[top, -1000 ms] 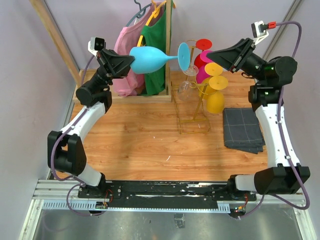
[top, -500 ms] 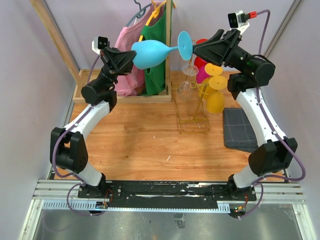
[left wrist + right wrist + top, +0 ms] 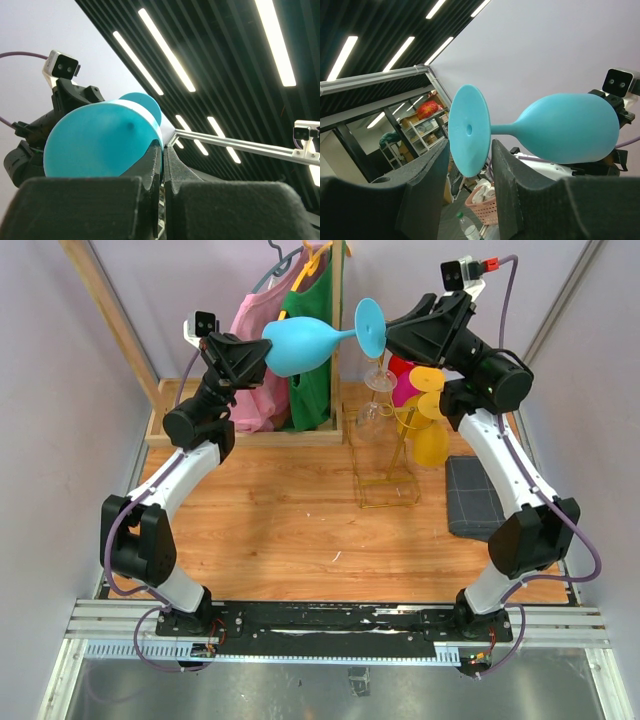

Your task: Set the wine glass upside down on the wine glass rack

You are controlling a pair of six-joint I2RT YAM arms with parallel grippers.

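Both arms reach high above the table (image 3: 270, 515). The left gripper (image 3: 258, 356) pinches the bowl rim of the blue wine glass (image 3: 305, 343), holding it sideways in front of the hanging clothes (image 3: 310, 385). From overhead we see the right gripper (image 3: 392, 338) meeting the glass's foot. Only the right wrist view shows its fingers (image 3: 427, 185) spread on either side of that foot, and we cannot tell whether they touch. The gold wine glass rack (image 3: 397, 452) stands on the table below.
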